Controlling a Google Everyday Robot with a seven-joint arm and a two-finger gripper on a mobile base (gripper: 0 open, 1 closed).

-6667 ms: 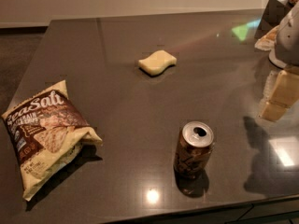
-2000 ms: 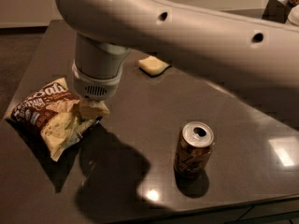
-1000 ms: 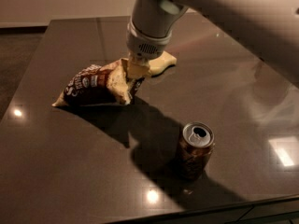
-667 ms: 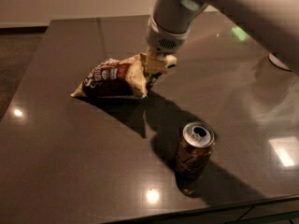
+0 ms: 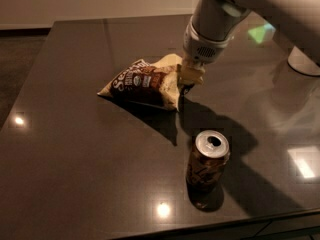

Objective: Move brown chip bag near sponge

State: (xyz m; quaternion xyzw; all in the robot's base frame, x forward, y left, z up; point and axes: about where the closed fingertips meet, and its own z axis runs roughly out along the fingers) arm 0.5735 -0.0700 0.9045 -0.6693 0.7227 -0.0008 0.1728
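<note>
gripper [image 5: 189,78] clamped on brown chip bag [image 5: 142,82] edge | mid table [image 5: 75,154] | soda can [image 5: 207,161] apart

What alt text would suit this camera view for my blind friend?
A robot arm's gripper pinches one end of a brown chip bag over a dark glossy table. An opened brown soda can stands nearer the camera.

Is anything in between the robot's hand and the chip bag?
No, nothing visible. The gripper is right at the right end of the brown chip bag, with its fingers pinching the bag's edge. The soda can stands apart, nearer the front edge of the table, out of the way.
</note>
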